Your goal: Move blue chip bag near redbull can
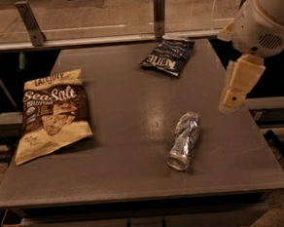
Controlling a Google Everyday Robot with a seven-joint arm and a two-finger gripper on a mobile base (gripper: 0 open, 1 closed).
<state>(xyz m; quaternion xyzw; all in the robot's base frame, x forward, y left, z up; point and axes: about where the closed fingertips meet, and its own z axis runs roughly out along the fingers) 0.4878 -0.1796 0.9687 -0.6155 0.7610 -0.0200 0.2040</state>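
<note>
Tool (236, 95) hovers right of blue chip bag (168, 56).

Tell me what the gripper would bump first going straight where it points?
Probably the table near its right edge; the gripper points down there. The redbull can lies further left. Depth unclear.

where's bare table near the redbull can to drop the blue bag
Widest bare patch: table centre, between the Sea Salt bag and the redbull can. Also bare: the strip between can and blue chip bag. Tighter on the can's right, where the gripper hangs.
</note>
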